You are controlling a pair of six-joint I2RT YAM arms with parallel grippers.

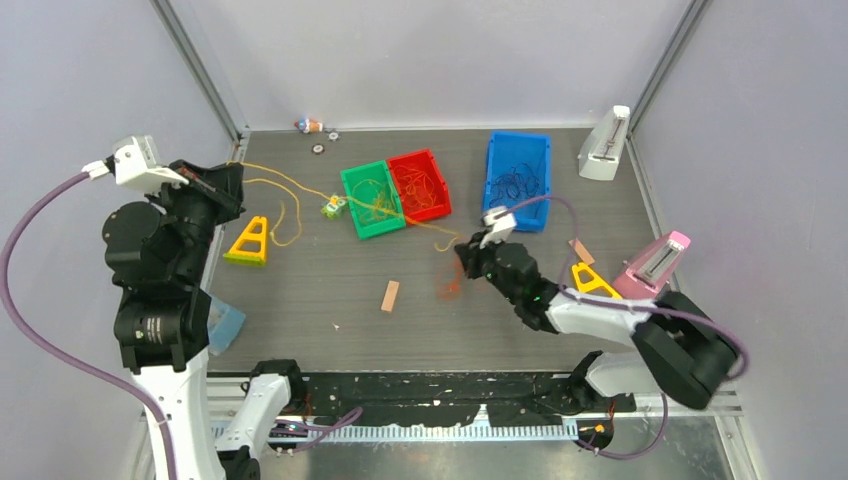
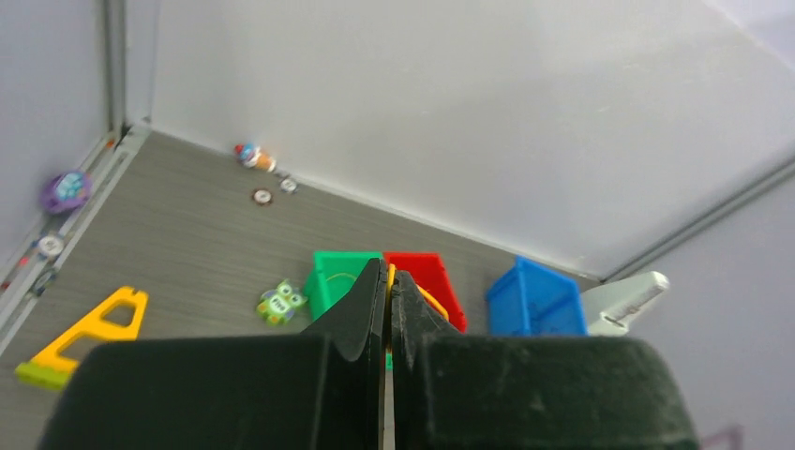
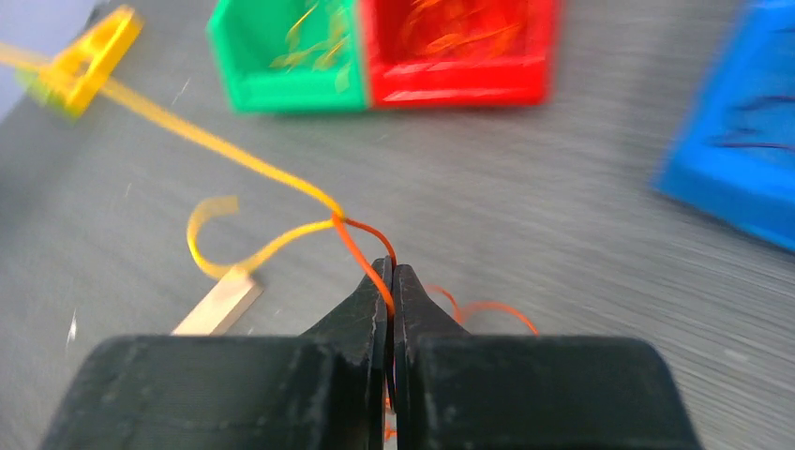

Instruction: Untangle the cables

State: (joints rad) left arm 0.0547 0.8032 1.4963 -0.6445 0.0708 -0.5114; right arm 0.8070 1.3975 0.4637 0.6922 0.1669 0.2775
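Note:
My left gripper (image 1: 236,176) is raised at the far left and shut on a yellow cable (image 1: 285,177); the cable shows between the jaws in the left wrist view (image 2: 427,300). It runs right past the green bin to my right gripper (image 1: 466,262). That gripper (image 3: 389,272) is shut on an orange-red cable (image 3: 361,251), which hooks onto the yellow cable (image 3: 216,145) just beyond the fingertips. An orange clump (image 1: 450,288) hangs under it. Dark purple-blue cables (image 1: 515,184) lie in the blue bin (image 1: 497,150).
Green bin (image 1: 350,190) and red bin (image 1: 432,165) hold more loose cable. A tan block (image 1: 390,296), an owl toy (image 1: 333,206), two yellow triangular stands (image 1: 249,242) (image 1: 592,281), a white device (image 1: 604,145) and a pink one (image 1: 655,265) stand around.

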